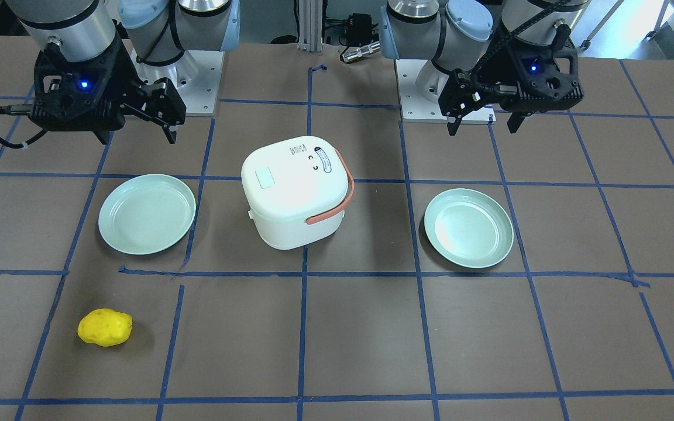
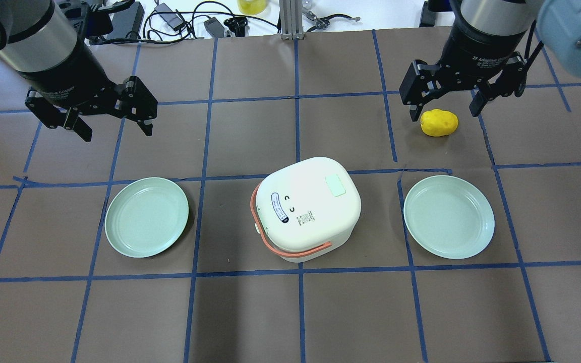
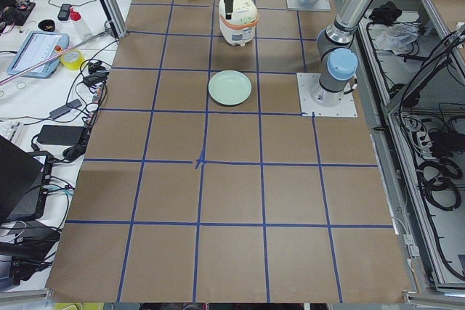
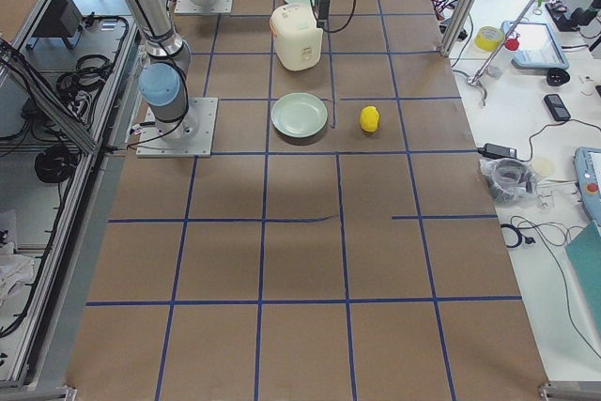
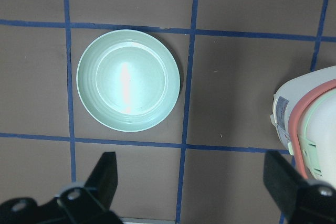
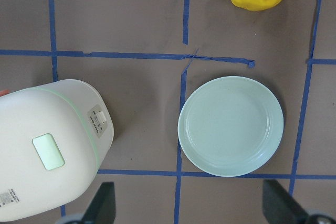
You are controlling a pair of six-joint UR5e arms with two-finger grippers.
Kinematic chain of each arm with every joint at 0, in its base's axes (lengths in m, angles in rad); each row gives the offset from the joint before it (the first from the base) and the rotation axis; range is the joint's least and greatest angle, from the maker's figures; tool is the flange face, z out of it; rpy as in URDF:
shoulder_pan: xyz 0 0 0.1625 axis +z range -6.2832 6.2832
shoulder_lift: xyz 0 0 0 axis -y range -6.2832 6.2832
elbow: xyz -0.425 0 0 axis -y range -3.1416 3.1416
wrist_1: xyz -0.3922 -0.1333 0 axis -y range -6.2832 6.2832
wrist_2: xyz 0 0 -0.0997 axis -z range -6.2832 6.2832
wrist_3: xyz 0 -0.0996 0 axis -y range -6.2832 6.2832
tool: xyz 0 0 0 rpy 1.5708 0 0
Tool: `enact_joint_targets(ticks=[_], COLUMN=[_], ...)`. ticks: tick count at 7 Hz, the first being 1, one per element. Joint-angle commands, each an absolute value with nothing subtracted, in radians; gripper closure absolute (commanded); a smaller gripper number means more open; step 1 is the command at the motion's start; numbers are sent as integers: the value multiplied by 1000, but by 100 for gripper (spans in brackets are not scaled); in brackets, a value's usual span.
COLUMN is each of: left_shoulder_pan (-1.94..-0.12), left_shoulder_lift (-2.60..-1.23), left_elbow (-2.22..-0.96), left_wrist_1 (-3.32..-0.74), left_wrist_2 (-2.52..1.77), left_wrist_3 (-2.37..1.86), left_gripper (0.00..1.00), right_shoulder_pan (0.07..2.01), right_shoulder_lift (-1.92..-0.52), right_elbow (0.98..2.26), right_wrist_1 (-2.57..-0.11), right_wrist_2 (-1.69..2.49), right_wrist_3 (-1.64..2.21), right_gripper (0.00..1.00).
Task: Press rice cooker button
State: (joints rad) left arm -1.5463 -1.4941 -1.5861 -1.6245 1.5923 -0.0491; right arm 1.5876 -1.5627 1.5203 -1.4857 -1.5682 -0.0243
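The white rice cooker (image 2: 310, 206) with an orange handle stands at the table's middle, lid shut. A pale green rectangular button (image 2: 335, 185) sits on its lid, also seen in the front view (image 1: 265, 177) and the right wrist view (image 6: 48, 151). My left gripper (image 2: 116, 131) is open and empty, hovering high, behind and left of the cooker. My right gripper (image 2: 444, 113) is open and empty, hovering high at the far right, above a yellow potato-like object (image 2: 439, 122). Neither gripper touches the cooker.
Two pale green plates flank the cooker, one on my left (image 2: 147, 217) and one on my right (image 2: 449, 217). The yellow object lies beyond the right plate (image 1: 105, 327). Blue tape lines grid the brown table. Cables and tools lie along the far edge.
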Motion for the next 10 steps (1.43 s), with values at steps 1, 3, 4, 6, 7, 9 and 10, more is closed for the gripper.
enact_joint_targets(ticks=[1, 3, 4, 6, 7, 9, 10], left_shoulder_pan=[-1546, -1546, -1546, -1546, -1546, -1546, -1546], left_shoulder_lift=[-1496, -1494, -1494, -1494, -1494, -1494, -1494], left_elbow=[-1586, -1586, -1586, -1586, -1586, -1586, -1586], left_wrist_1=[-1624, -1624, -1624, -1624, -1624, -1624, -1624], left_wrist_2=[1592, 1592, 1592, 1592, 1592, 1592, 1592], left_wrist_3=[-49, -49, -49, -49, -49, -49, -49], left_gripper=[0, 0, 0, 0, 0, 0, 0], right_shoulder_pan=[1588, 1588, 1589, 1592, 1589, 1591, 1589], right_shoulder_lift=[-1566, -1566, -1563, -1559, -1559, -1557, -1555], right_elbow=[1514, 1511, 1511, 1490, 1483, 1486, 1489], right_wrist_1=[-1486, -1488, -1494, -1497, -1499, -1502, -1503], right_wrist_2=[-1566, -1557, -1511, -1447, -1466, -1466, -1468], right_wrist_3=[-25, -25, -23, -9, -11, -9, -9], right_gripper=[0, 0, 0, 0, 0, 0, 0])
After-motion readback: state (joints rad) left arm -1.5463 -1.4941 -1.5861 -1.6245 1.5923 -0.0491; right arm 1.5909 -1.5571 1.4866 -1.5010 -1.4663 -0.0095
